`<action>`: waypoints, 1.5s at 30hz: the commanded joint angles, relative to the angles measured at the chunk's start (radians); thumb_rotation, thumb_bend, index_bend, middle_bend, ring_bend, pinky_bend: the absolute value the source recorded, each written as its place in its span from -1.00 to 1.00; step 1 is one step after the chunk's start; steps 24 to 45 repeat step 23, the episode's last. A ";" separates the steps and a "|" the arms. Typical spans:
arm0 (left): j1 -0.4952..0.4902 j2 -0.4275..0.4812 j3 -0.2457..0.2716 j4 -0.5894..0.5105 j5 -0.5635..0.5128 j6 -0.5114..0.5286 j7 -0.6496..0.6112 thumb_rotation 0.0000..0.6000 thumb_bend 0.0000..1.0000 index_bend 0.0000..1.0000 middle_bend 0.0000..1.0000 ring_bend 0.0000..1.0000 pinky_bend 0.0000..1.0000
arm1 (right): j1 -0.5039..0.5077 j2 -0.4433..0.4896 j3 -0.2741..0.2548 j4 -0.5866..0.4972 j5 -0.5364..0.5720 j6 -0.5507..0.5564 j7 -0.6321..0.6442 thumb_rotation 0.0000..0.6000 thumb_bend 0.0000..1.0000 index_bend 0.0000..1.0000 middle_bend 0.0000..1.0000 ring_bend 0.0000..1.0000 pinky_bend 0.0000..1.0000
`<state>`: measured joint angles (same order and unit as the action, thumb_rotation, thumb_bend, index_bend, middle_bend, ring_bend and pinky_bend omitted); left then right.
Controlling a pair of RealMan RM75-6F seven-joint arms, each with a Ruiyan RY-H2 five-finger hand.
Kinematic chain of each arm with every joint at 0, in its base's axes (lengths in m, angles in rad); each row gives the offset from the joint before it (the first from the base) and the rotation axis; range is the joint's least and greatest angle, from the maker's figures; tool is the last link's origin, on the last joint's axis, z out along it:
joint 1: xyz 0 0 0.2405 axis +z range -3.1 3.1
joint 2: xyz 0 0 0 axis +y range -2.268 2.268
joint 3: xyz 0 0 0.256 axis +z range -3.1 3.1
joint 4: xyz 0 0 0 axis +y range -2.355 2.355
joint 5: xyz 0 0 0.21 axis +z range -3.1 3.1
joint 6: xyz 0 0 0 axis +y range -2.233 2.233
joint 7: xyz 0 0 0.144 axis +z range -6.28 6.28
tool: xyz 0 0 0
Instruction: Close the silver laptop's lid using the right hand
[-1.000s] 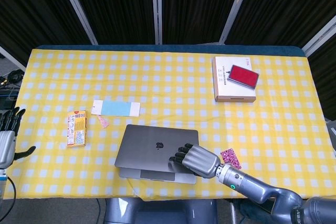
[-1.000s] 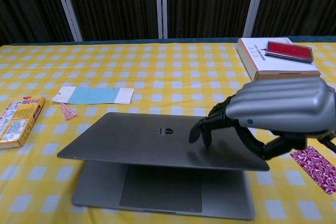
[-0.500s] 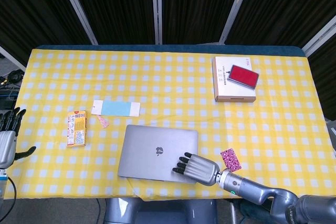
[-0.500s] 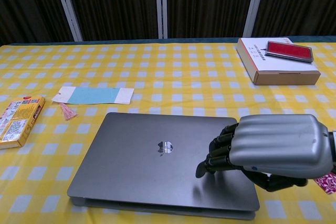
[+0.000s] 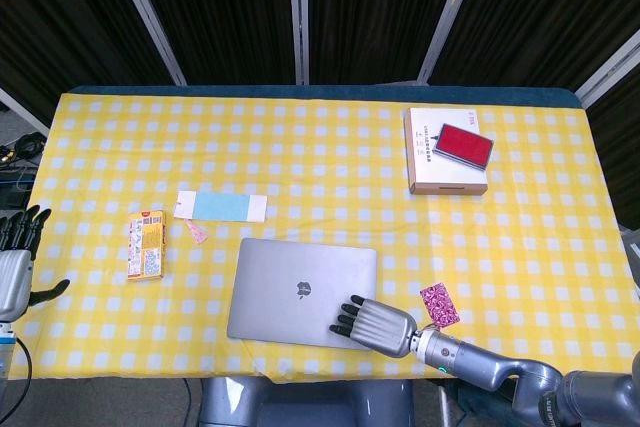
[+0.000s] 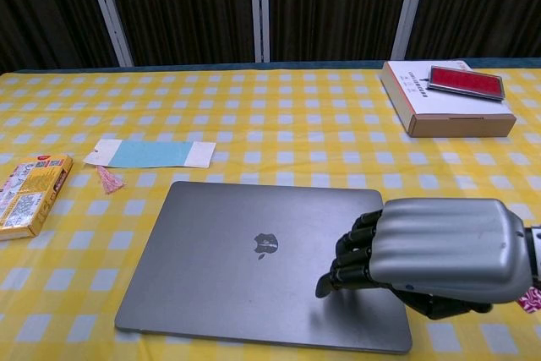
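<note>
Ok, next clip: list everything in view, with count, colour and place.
laptop: 1, silver, lid down, near table edge, centre.
snack box: 1, orange-yellow, left of laptop.
bookmark: 1, light blue with white ends, pink tassel, above laptop's left.
cardboard box: 1, white-topped, far right.
red case: 1, on that box.
patterned card: 1, magenta, right of laptop.
tablecloth: 1, yellow-white check.
right hand: fingers on laptop lid.
left hand: off table's left edge, empty.

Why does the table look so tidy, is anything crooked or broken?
Nothing stands out. The silver laptop lies flat with its lid shut, the right hand resting on its corner. The red card sits a bit slanted on the white box, but nothing looks spilled or damaged.
</note>
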<state>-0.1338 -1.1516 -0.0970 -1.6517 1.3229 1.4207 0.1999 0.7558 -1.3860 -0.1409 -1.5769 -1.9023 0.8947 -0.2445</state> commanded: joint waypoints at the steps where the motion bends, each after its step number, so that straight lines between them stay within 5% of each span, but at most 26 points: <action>1: 0.001 0.001 -0.001 0.000 -0.002 0.000 -0.003 1.00 -1.00 -1.00 -1.00 -1.00 -1.00 | -0.026 0.036 0.036 -0.016 -0.020 0.124 -0.018 1.00 1.00 -0.59 -0.46 -0.54 -0.42; 4: 0.001 0.002 -0.001 0.000 -0.003 -0.001 -0.006 1.00 -1.00 -1.00 -1.00 -1.00 -1.00 | -0.050 0.067 0.060 -0.029 -0.015 0.202 -0.015 1.00 0.99 -0.59 -0.49 -0.54 -0.45; 5: 0.001 0.003 -0.001 0.001 -0.003 -0.001 -0.007 1.00 -1.00 -1.00 -1.00 -1.00 -1.00 | -0.068 0.087 0.074 -0.035 -0.009 0.252 -0.012 1.00 0.83 -0.61 -0.52 -0.56 -0.51; 6: 0.001 0.003 -0.001 0.001 -0.003 -0.001 -0.008 1.00 -1.00 -1.00 -1.00 -1.00 -1.00 | -0.078 0.097 0.081 -0.036 -0.005 0.278 -0.009 1.00 0.61 -0.64 -0.56 -0.58 -0.58; 9: 0.001 0.004 0.001 0.000 0.001 0.000 -0.010 1.00 -1.00 -1.00 -1.00 -1.00 -1.00 | -0.140 0.137 0.116 -0.038 0.041 0.390 -0.014 1.00 -0.64 -0.88 -0.84 -0.85 -0.93; 11: 0.001 0.004 0.002 0.000 0.004 0.001 -0.011 1.00 -1.00 -1.00 -1.00 -1.00 -1.00 | -0.185 0.165 0.134 -0.048 0.099 0.436 -0.032 1.00 -0.99 -0.99 -0.99 -0.99 -1.00; 15: 0.004 0.005 0.007 -0.004 0.021 0.010 -0.017 1.00 -1.00 -1.00 -1.00 -1.00 -1.00 | -0.274 0.210 0.150 -0.068 0.213 0.501 -0.043 1.00 -1.00 -1.00 -1.00 -1.00 -1.00; 23: 0.013 0.001 0.019 0.009 0.072 0.036 -0.069 1.00 -1.00 -1.00 -1.00 -1.00 -1.00 | -0.431 0.185 0.139 0.056 0.357 0.593 0.044 1.00 -1.00 -1.00 -1.00 -1.00 -1.00; 45: 0.013 0.001 0.019 0.009 0.072 0.036 -0.069 1.00 -1.00 -1.00 -1.00 -1.00 -1.00 | -0.431 0.185 0.139 0.056 0.357 0.593 0.044 1.00 -1.00 -1.00 -1.00 -1.00 -1.00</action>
